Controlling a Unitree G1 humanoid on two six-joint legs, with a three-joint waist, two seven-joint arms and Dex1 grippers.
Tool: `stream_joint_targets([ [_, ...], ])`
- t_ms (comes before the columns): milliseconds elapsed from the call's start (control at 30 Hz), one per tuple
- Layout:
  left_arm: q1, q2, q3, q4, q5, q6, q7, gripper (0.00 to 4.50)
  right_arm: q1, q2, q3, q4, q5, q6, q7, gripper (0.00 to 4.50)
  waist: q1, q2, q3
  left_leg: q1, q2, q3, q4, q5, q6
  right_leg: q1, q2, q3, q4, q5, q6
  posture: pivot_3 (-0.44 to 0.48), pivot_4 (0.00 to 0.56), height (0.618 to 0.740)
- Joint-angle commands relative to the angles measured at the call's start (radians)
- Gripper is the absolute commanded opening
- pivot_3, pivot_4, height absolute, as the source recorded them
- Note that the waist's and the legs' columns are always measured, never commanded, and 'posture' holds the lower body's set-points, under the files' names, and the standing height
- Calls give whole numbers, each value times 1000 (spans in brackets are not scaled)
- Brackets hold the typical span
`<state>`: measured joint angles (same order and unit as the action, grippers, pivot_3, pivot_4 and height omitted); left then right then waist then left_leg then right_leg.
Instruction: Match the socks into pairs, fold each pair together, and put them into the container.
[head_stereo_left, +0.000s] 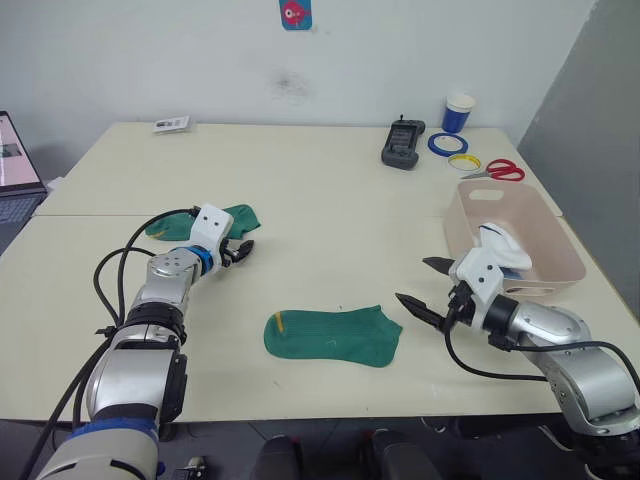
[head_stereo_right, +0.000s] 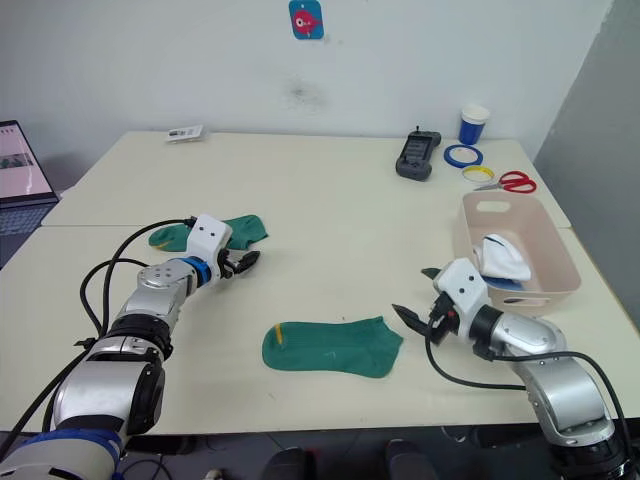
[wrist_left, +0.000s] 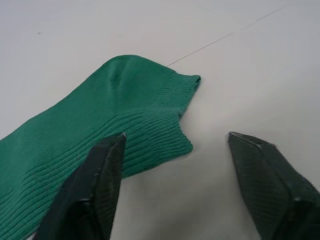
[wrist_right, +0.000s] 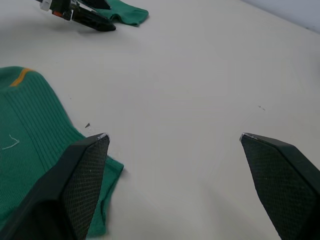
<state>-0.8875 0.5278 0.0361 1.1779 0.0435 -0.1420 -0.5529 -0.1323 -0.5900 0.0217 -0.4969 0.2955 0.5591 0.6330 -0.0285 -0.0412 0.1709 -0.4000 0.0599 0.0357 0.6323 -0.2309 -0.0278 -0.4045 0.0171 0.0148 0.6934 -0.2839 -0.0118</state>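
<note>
Both pincers are gaping empty: the left pincer (head_stereo_left: 243, 250) beside one green sock (head_stereo_left: 237, 217), the right pincer (head_stereo_left: 424, 283) beside another green sock (head_stereo_left: 333, 335).

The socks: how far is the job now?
Done: white and blue socks lie in the container. In hand: nothing; the left gripper, open, is at one green sock, and the right gripper, open, is beside the other green sock. Left: pair, fold and bin the green ones.

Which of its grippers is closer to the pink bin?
Right. The right gripper hovers open just beside the bin, on its left; the left gripper, also open, sits far across the table by a green sock.
</note>
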Motion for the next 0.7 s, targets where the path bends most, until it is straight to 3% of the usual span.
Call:
stream_joint_targets([
  [33, -41, 6, 9, 31, 5, -9, 19, 2037, 9, -3, -26, -56, 3, -7, -17, 4500, -1, 0, 0, 0, 0, 0, 0, 0, 0, 0, 0, 0, 0, 0, 0, 0, 150, 740],
  [233, -57, 17, 29, 51, -6, -11, 7, 52, -5, 7, -14, -42, -2, -16, -32, 4500, 0, 0, 0, 0, 0, 0, 0, 0, 0, 0, 0, 0, 0, 0, 0, 0, 150, 740],
  [400, -58, 12, 37, 15, -21, -53, -71, 17, -31, 1, -21, 12, -6, -42, -17, 4500, 0, 0, 0, 0, 0, 0, 0, 0, -1, 0, 0, 0, 0, 0, 0, 0, 150, 740],
  [500, -44, -11, 39, -74, -61, -113, -215, 17, -46, 0, -16, 35, -8, -63, -7, 4500, 1, 0, 0, -1, 0, 0, 0, 0, -1, 0, 0, -1, 0, 0, 0, 0, 150, 740],
  [600, 46, -35, 12, -340, -167, -66, -455, 17, -62, 3, -11, 52, -12, -76, -3, 4500, 1, 0, 0, -1, 1, 0, 0, 2, -3, 0, 0, -1, 0, 0, 0, 0, 150, 740],
  [700, 238, 17, -58, -765, -274, 83, -639, 17, -67, -1, -15, 72, -14, -94, 8, 4500, -7, 0, 0, 0, 3, 0, 0, 4, -7, 0, -1, 2, 1, 0, 0, 0, 150, 740],
])
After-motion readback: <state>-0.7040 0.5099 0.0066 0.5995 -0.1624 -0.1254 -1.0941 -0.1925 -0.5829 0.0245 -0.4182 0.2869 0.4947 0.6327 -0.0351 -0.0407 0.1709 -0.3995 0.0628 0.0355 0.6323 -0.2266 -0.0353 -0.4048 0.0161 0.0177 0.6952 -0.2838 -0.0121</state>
